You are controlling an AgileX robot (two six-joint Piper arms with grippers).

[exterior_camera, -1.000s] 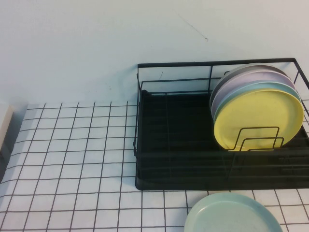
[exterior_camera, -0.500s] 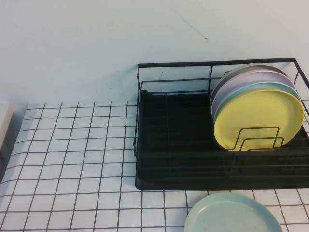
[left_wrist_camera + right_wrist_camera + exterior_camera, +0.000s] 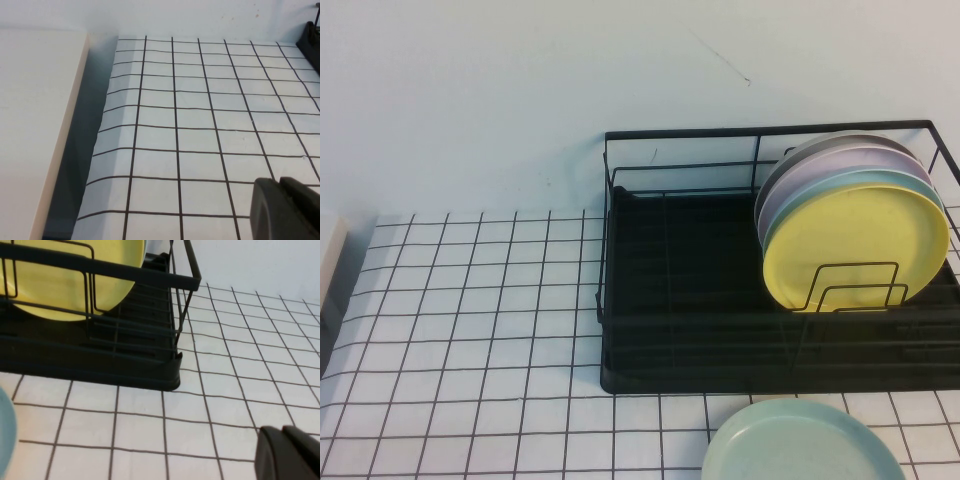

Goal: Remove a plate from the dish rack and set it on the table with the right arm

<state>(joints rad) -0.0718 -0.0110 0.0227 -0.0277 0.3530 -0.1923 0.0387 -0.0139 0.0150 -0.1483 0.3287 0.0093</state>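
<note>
The yellow plate point(image 3: 855, 245) stands upright at the front of a stack in the right end of the black dish rack point(image 3: 680, 335), behind wire loops. It also shows in the right wrist view point(image 3: 60, 280), with the rack point(image 3: 100, 365) in front of it. Neither arm shows in the high view. My right gripper point(image 3: 282, 430) is shut and empty, low over the white gridded table point(image 3: 240, 365), beside the rack's corner. My left gripper point(image 3: 279, 183) is shut and empty over the table point(image 3: 200, 125), far left of the rack.
A light blue plate point(image 3: 840, 183), a lavender plate point(image 3: 815, 165) and a grey one stand behind the yellow plate. A pale mint-green plate point(image 3: 800, 445) lies flat on the table in front of the rack. A cream board point(image 3: 35, 125) borders the table's left edge.
</note>
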